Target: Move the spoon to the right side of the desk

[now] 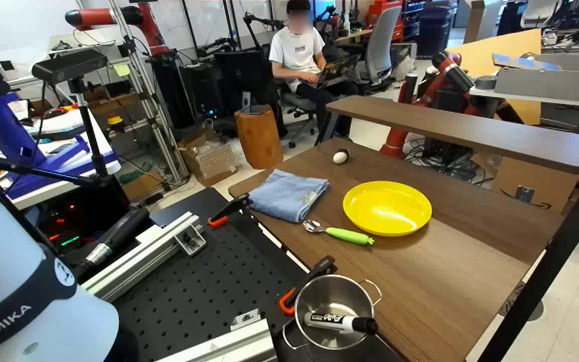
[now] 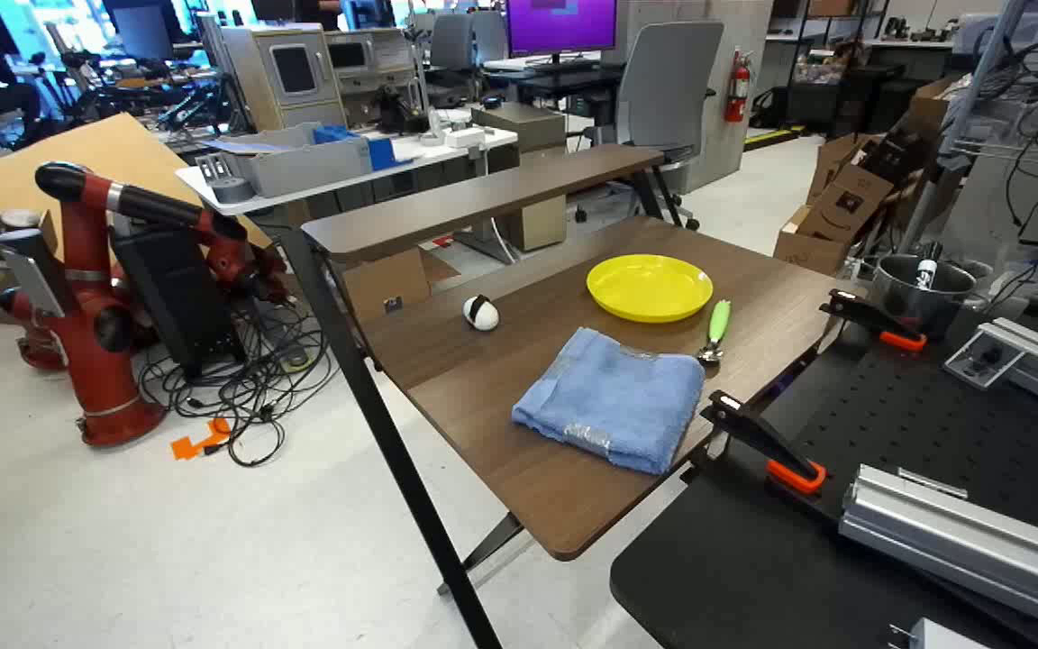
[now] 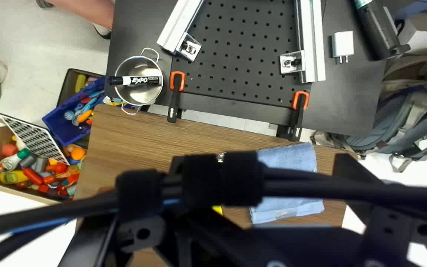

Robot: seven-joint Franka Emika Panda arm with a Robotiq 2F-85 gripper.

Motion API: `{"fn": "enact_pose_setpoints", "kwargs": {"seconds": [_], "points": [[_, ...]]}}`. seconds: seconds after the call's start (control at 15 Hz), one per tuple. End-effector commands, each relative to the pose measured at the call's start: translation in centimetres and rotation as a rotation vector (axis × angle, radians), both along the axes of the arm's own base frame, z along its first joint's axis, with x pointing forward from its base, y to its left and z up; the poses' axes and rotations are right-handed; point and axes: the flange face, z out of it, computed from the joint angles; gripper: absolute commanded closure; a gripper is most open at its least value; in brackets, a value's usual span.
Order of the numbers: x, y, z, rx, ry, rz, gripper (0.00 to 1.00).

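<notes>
The spoon (image 1: pixel 348 236) lies on the brown desk (image 1: pixel 470 274), its lime-green handle pointing away from the blue towel. In an exterior view its metal end is close to the towel and the handle (image 2: pixel 719 321) is beside the yellow plate. In the wrist view only a bit of the metal end (image 3: pixel 221 157) shows; dark cables and the gripper hide the rest. My gripper (image 3: pixel 263 163) is dark and blurred high above the desk, its fingers spread apart with nothing seen between them. The gripper is outside both exterior views; the arm's white base shows at the left in an exterior view.
A folded blue towel (image 1: pixel 287 195), a yellow plate (image 1: pixel 387 208) and a white egg-like object (image 1: pixel 340 158) are on the desk. A steel pot (image 1: pixel 319 296) with a marker stands by the desk corner. Black clamps (image 2: pixel 758 433) grip the near edge. A raised shelf (image 1: pixel 465 128) spans the far side.
</notes>
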Motion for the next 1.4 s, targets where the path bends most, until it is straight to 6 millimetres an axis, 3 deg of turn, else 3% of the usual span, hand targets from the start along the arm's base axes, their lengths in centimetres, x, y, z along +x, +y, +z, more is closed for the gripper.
{"fn": "enact_pose_setpoints", "kwargs": {"seconds": [0.0, 0.73, 1.0, 1.33], "points": [[0.0, 0.0, 0.1, 0.0, 0.001, 0.0, 0.0], [0.0, 0.0, 0.1, 0.0, 0.001, 0.0, 0.0], [1.3, 0.5, -1.8, -0.159, -0.081, 0.063, 0.0], [4.7, 1.9, -5.8, -0.351, -0.16, 0.251, 0.0]]}}
